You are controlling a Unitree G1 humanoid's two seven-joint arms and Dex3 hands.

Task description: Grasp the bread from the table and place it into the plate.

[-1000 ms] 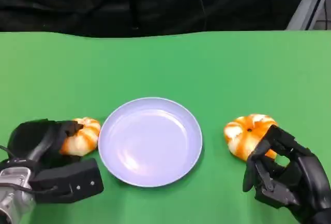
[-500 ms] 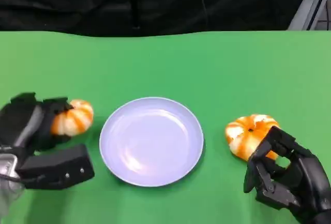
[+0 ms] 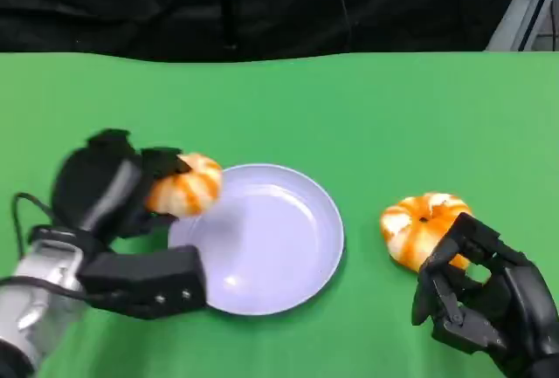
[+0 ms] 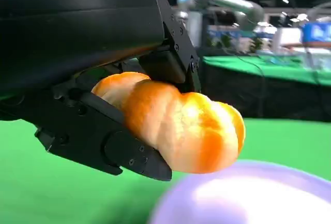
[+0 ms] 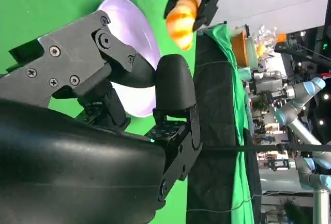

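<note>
The left hand (image 3: 118, 188) holds one bread (image 3: 185, 186) between its black fingers (image 4: 111, 149), lifted from the table and hanging over the left rim of the plate (image 3: 288, 260). This bread is a round orange bun with white stripes, a little longer than it is wide; in the head view its long axis lies about level, from the palm toward the middle of the plate, and the free rounded end points to the plate. In the left wrist view the same bread (image 4: 176, 125) is clamped from two sides, with about half of it standing out beyond the fingers, and the pale lilac plate (image 4: 248, 198) is just under it; I cannot tell if the bread touches the rim. The plate is round and shallow and lies flat on the green table (image 3: 349, 107). A second bread (image 3: 417, 225) lies on the table to the right of the plate, apart from it, with its small dark middle turned upward. The right hand (image 3: 480, 295) hovers well above the table on the near side of this second bread; its fingers are curled in and they hold nothing, and in the head view one fingertip only overlaps the edge of the bun.
</note>
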